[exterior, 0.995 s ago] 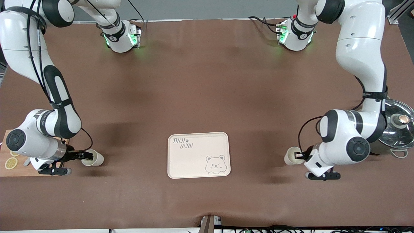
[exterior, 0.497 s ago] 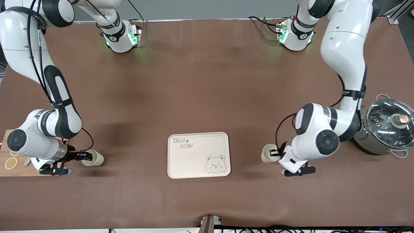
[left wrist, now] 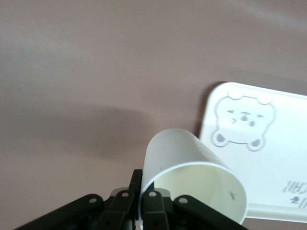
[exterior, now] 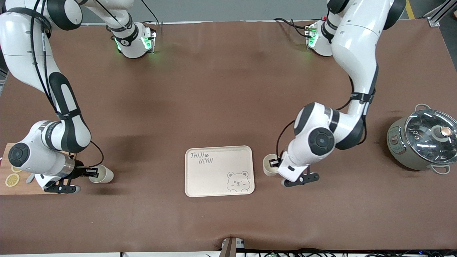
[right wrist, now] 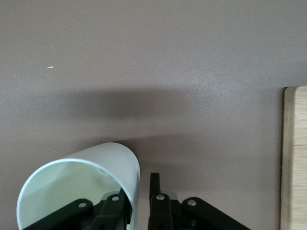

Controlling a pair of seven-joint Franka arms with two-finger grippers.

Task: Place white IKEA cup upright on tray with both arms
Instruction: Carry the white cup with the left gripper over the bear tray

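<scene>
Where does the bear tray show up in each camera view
Front view: the tray lies low at centre, beside the cup held by the left end effector.
Left wrist view: its bear corner shows past that cup.
Right wrist view: not in it.
Shared landmark: the bear face drawing.

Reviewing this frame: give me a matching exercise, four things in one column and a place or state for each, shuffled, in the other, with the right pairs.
Things:
1. left gripper
2. right gripper
3. tray
4. pot

Places or states:
A. closing on a white cup's wall beside the cutting board
B. no cup on it, near the table's middle
C. carrying a white cup just beside the tray's edge
D. glass-lidded, at the left arm's end of the table

Pairs: 1-C, 2-A, 3-B, 4-D
</scene>
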